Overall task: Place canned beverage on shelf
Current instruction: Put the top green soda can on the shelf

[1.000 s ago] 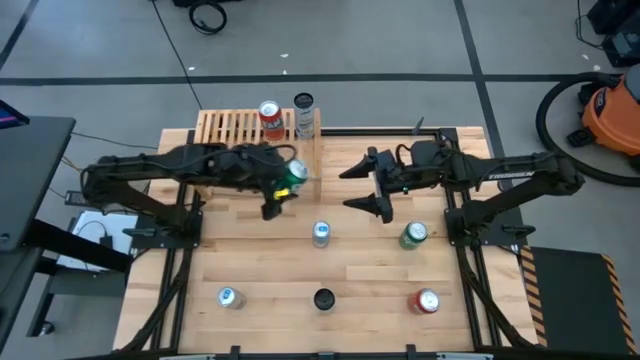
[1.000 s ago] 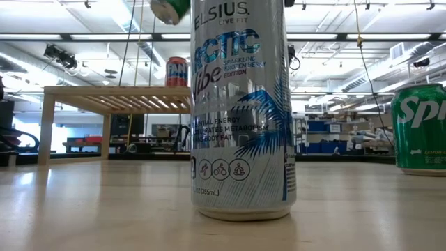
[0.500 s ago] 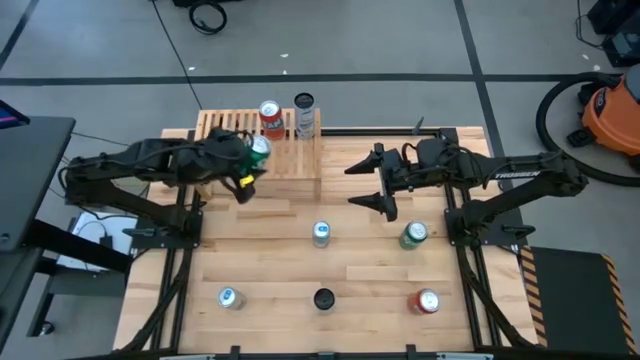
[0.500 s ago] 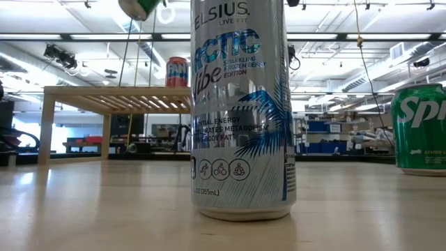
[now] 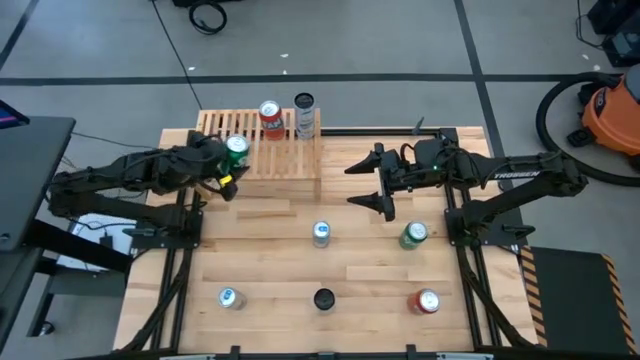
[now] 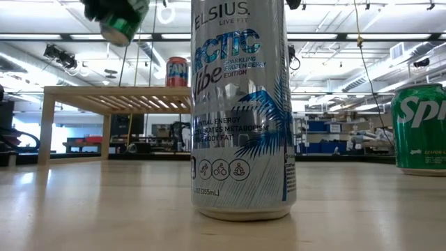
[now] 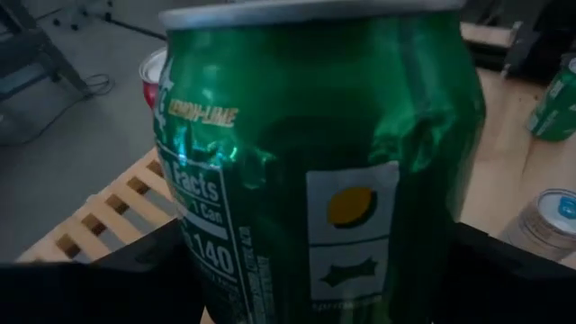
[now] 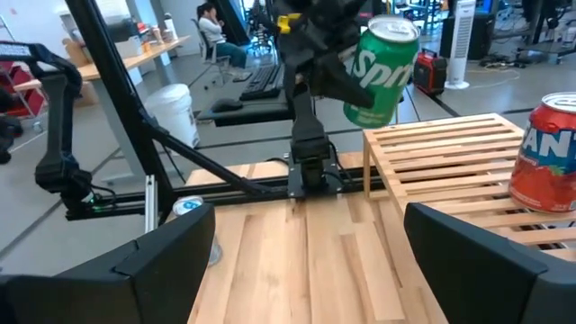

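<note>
My left gripper (image 5: 230, 160) is shut on a green soda can (image 5: 236, 148), held in the air over the left part of the light-wood slatted shelf (image 5: 285, 150). The can also shows high in the low view (image 6: 122, 21) and in the right wrist view (image 8: 382, 58). A red can (image 5: 269, 118) and a dark-topped can (image 5: 304, 108) stand on the shelf's far side. My right gripper (image 5: 368, 186) is open and empty, right of the shelf. My left gripper pinches the green can's side wall (image 7: 270, 225) between its two fingers (image 7: 135, 270), about the lower half of the can. The fingers come from the table's left, slanting down. The can is lifted clear above the shelf, tilted, top up. Its wall shows dents (image 7: 409, 135).
Loose cans stand on the table: a silver-blue one (image 5: 320, 233) close before the low camera (image 6: 240, 104), a green one (image 5: 413, 234), a blue-topped one (image 5: 229, 297), a dark one (image 5: 324, 298) and a red one (image 5: 427, 301). People sit in the room behind.
My left gripper has carried the green can toward the table's left and a little toward the far edge, from the shelf's right front corner to above its left part. The can stays held, tilted, and has come slightly lower.
</note>
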Tool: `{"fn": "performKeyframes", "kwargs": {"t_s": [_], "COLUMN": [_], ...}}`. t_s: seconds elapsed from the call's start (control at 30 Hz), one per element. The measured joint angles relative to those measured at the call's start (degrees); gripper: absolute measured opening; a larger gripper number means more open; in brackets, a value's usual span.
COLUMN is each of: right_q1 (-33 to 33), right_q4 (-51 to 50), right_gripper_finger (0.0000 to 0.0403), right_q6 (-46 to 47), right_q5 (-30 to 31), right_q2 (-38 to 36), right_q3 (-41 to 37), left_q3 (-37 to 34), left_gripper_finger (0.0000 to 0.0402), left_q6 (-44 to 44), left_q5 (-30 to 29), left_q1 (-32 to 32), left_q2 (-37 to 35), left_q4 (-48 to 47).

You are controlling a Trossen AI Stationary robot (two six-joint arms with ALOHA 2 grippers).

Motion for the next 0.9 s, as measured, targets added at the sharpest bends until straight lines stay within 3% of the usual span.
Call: {"fn": "performKeyframes", "kwargs": {"t_s": [0.2, 0.43, 0.77, 0.9], "right_q1": [0.0, 0.0, 0.0, 0.0], "right_q4": [0.0, 0.0, -0.1, -0.1], "right_gripper_finger": [0.0372, 0.0372, 0.0372, 0.0372], "right_q6": [0.0, 0.2, 0.6, 0.6], "right_q5": [0.0, 0.0, 0.0, 0.0], "right_q2": [0.0, 0.0, 0.0, 0.0], "right_q3": [0.0, 0.0, 0.0, 0.0], "left_q3": [-13.7, -25.8, -33.6, -35.2], "left_gripper_finger": [0.0312, 0.0312, 0.0312, 0.0312], "left_q6": [3.6, 8.9, 14.1, 14.2], "left_q5": [1.4, 0.8, 0.8, 1.1], "left_q1": [4.9, 10.0, 16.6, 19.1], "left_q2": [-6.5, -6.6, -6.6, -6.6], "left_q4": [19.4, 40.8, 54.3, 54.8]}}
